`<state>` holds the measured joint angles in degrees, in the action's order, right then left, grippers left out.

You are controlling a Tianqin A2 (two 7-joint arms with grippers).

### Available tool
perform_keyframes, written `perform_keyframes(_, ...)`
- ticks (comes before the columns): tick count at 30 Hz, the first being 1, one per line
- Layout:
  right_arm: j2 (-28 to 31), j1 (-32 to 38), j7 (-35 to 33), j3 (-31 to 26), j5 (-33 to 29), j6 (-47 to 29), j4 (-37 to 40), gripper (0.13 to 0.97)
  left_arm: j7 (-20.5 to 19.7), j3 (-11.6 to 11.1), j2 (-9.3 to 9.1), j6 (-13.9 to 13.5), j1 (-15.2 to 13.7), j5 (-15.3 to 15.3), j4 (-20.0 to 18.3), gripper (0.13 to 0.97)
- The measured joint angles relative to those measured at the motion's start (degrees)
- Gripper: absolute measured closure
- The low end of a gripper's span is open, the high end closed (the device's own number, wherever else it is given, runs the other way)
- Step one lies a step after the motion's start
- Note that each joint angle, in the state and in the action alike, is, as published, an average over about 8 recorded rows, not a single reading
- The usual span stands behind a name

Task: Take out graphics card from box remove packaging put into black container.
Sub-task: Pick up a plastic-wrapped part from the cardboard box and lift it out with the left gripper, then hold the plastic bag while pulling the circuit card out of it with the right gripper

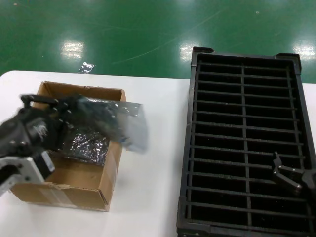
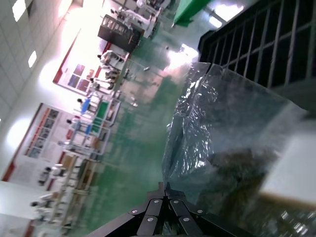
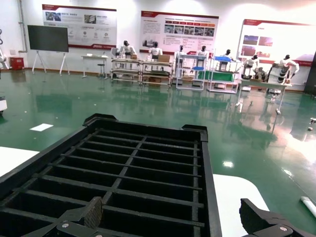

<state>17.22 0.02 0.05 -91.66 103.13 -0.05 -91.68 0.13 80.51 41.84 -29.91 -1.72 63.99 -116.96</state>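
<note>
Translucent grey-blue packaging (image 1: 116, 121) hangs in the air above the box (image 1: 74, 173), pinched at one end by our left gripper (image 1: 61, 116), whose fingers are clenched tight on the plastic in the left wrist view. We cannot tell whether the graphics card is inside the bag; something dark shows through the film but stays unclear. Down in the brown cardboard box lies a dark shiny bagged bundle (image 1: 86, 144). The box sits on the white table (image 1: 153, 197), well apart from the black container (image 1: 197, 148) to its right. Our right gripper (image 1: 291, 178) hovers over the container's near right slots, its fingers spread wide and holding nothing.
</note>
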Motion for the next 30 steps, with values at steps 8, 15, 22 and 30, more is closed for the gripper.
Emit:
perform_keyframes(8, 0.0, 0.0, 0.0, 0.0, 0.0, 0.0, 0.0, 0.129, 0.7, 2.9, -0.64, 0.3, -1.5, 3.1, 2.1, 0.958)
perform_keyframes(15, -0.2, 0.1, -0.1, -0.2, -0.1, -0.1, 0.0, 0.129, 0.9, 3.0, -0.59, 0.4, -1.6, 3.4, 2.3, 0.958)
perform_keyframes(22, -1.3, 0.8, -0.7, -2.6, -0.6, -1.3, -0.6, 0.129, 0.9, 3.0, -0.58, 0.4, -1.6, 3.4, 2.3, 0.958)
perform_keyframes(30, -1.2, 2.4, -1.0, -5.9, -0.2, -6.2, -1.6, 0.135, 0.9, 3.0, -0.58, 0.4, -1.6, 3.4, 2.3, 0.958)
